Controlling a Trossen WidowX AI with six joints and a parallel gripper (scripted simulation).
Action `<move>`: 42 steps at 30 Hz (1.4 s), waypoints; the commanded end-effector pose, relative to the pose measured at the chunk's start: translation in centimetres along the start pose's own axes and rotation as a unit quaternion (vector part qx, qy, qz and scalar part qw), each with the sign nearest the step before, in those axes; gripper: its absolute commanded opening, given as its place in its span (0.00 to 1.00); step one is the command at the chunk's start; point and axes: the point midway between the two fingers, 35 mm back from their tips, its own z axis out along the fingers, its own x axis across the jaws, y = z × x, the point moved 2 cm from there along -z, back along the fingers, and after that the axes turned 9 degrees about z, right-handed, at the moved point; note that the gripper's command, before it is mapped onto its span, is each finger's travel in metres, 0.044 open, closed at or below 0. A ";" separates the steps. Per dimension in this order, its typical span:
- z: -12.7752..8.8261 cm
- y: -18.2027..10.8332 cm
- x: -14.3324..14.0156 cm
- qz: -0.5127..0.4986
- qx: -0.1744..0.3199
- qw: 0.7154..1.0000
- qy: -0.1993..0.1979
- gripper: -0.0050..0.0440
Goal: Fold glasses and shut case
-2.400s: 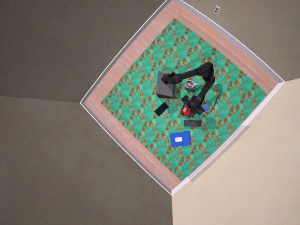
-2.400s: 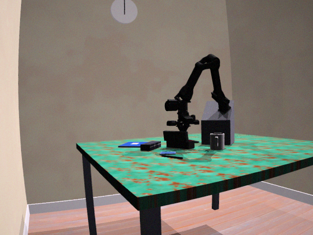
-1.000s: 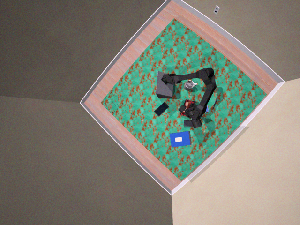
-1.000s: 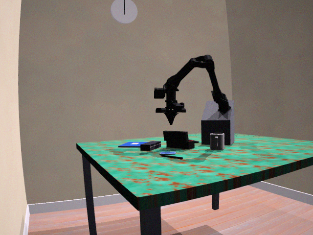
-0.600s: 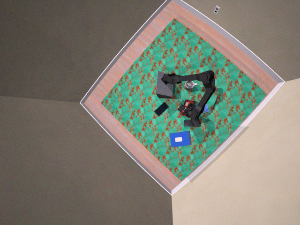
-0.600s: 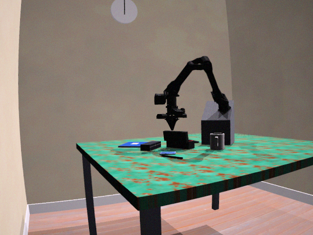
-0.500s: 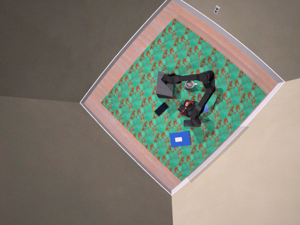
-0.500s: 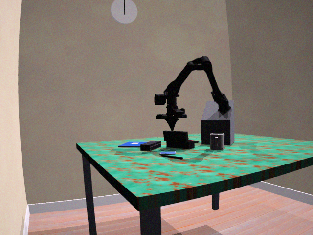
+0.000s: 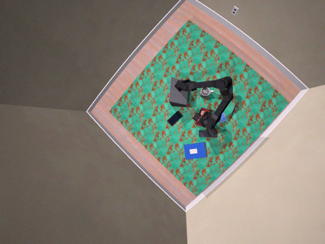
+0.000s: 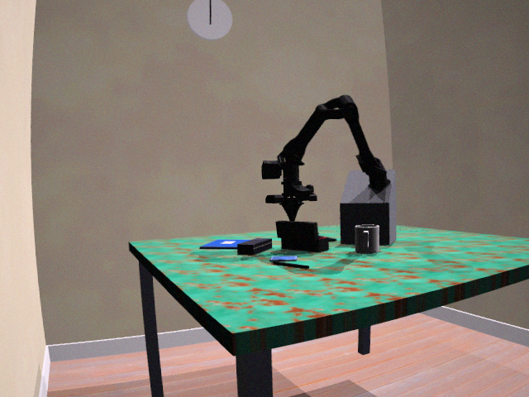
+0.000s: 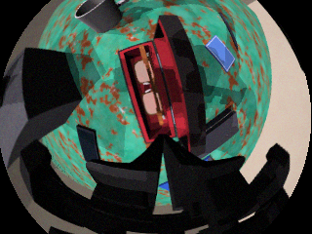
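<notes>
If judged from the wrist view, with the spectacles (image 9: pixel 202 113) (image 11: pixel 151 102) lying inside the open red-lined hard case (image 9: pixel 206 109) (image 10: pixel 305 243) (image 11: pixel 134 109), looks folded already along the orange temples (image 11: pixel 157 97); cannot tell whether fully so. Clenched on nothing at the parallel-jaw gripper (image 9: pixel 201 120) (image 10: pixel 292 220) (image 11: pixel 162 137), with fingertips close to the raised lid (image 10: pixel 297 229) (image 11: pixel 194 83); cannot tell whether touching.

Treat the spectacles as light and fragile: thin, fairly stiff temples, smooth pinkish lenses likely to slip or scratch, small hinges likely to strain under a hard push. Leave the lenses alone. If needing one more tuck, nudge a temple near the free end, flat and gently, rather than pinch.

Expect a stiff, light case, apt to slide or pivot under a sideways shove. Work on the lid, not the spectacles: set the joined fingertips against the dark outer face, high up near the free edge and midway along, for the best leverage over the hinge. Sweep over the tray, then press down lightly from above. Finish by lifting straight off, away from all contact.

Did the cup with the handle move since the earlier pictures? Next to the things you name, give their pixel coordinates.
No, the mug (image 9: pixel 205 92) (image 10: pixel 367 239) (image 11: pixel 98 15) stands where it did, in front of the arm's grey base block (image 10: pixel 364 222) in the exterior view.
</notes>
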 end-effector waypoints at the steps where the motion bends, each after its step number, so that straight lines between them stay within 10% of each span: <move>1: 0.0 0.4 0.2 -0.001 0.001 1.000 0.000 0.10; 42: 0.0 2.6 1.3 -0.001 0.001 1.000 0.000 0.10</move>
